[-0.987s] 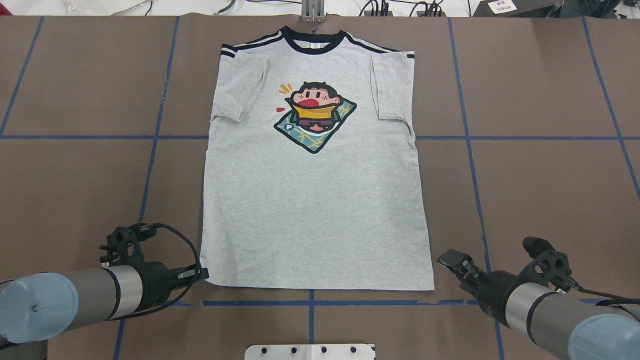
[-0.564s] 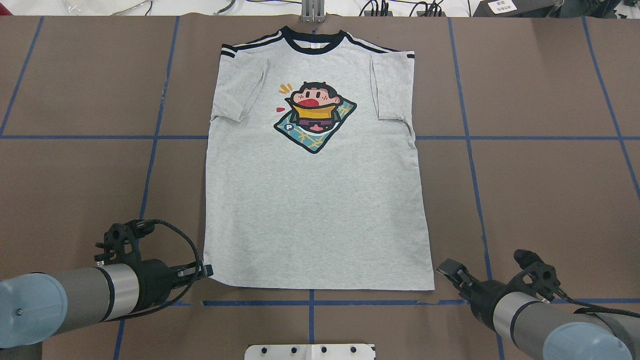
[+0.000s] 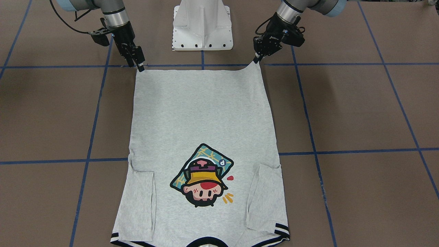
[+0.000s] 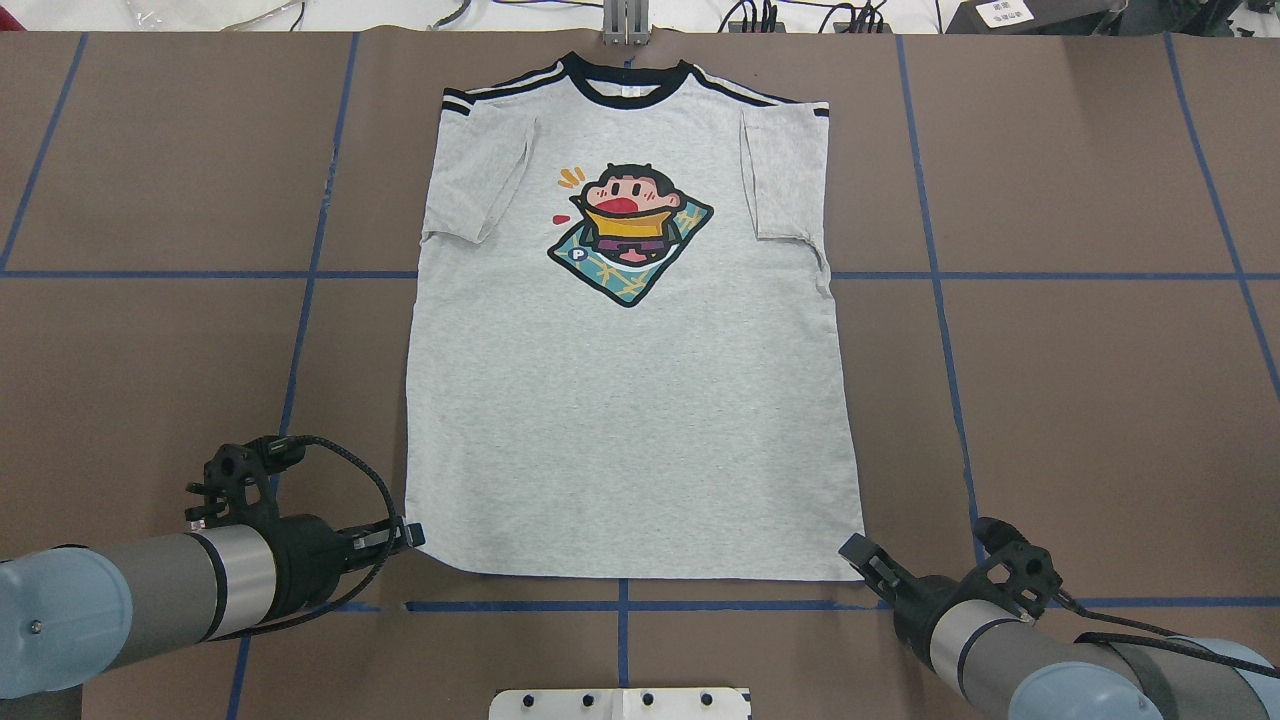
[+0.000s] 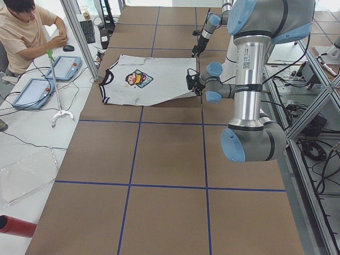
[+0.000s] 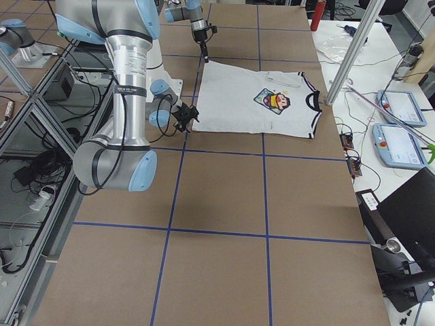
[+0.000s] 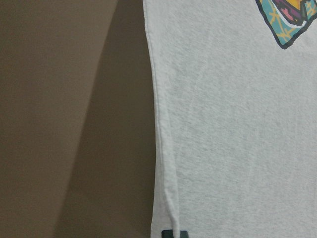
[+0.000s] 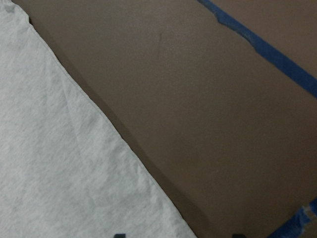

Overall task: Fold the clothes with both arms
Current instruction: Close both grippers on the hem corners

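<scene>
Flat grey T-shirt point(image 4: 630, 420), left pincer point(image 4: 414, 537) and right pincer point(image 4: 853, 551) at hem corners

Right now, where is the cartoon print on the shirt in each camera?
Front-facing: cartoon print lower middle, upside down.
Overhead: upper middle.
Exterior left: upper left, small.
Exterior right: upper right, small.
Left wrist: top-right corner, cropped.
Right wrist: not in it.
Landmark: black collar, in the four exterior views.

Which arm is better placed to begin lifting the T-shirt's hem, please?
Left: the left gripper looks shut on its T-shirt corner, which peaks toward it; the right gripper is open at a flat corner.
</scene>
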You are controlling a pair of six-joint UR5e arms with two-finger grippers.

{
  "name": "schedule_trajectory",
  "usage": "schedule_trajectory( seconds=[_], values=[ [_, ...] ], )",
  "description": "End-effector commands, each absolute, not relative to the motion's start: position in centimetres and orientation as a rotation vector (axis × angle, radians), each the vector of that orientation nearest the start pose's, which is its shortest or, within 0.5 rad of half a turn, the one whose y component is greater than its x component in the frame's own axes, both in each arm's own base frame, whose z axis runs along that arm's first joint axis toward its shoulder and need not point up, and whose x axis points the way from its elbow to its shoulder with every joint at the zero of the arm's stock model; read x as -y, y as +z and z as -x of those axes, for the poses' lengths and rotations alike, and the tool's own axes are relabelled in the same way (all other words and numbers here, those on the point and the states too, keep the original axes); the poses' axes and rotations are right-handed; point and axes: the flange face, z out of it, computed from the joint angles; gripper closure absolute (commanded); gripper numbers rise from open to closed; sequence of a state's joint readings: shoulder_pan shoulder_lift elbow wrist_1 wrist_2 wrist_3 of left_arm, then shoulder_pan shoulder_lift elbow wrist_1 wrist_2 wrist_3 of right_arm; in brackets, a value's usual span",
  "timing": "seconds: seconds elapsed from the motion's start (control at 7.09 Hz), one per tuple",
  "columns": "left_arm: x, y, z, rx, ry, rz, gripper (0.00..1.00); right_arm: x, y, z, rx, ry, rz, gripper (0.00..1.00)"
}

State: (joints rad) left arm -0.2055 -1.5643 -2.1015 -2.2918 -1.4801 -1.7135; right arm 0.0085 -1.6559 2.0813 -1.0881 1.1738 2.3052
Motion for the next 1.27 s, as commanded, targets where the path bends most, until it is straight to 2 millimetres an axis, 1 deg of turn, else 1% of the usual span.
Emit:
schedule_trajectory(
  seconds=[0.0, 0.14, 0.56, 0.71, 0.85, 1.13],
  values=[
    [23.39, 33.04, -42.24, -1.245, -0.362, -0.121, 1.00, 17.33, 40.05, 45.70, 0.999, 0.856, -0.027, 0.26],
    [23.38, 33.18, -42.19, -1.242, -0.362, -0.121, 1.00, 17.19, 39.66, 46.04, 1.006, 0.854, -0.022, 0.30],
    [23.37, 33.25, -42.16, -1.240, -0.362, -0.121, 1.00, 16.97, 39.96, 46.30, 1.000, 0.849, -0.022, 0.30],
    [23.38, 33.18, -42.19, -1.242, -0.362, -0.121, 1.00, 16.97, 40.03, 46.33, 0.999, 0.849, -0.023, 0.33],
    [23.38, 33.11, -42.21, -1.243, -0.361, -0.122, 1.00, 16.98, 40.03, 46.39, 0.999, 0.850, -0.024, 0.38],
    [23.37, 33.04, -42.24, -1.245, -0.360, -0.121, 1.00, 17.15, 40.42, 46.41, 0.993, 0.855, -0.040, 0.40]
  ],
)
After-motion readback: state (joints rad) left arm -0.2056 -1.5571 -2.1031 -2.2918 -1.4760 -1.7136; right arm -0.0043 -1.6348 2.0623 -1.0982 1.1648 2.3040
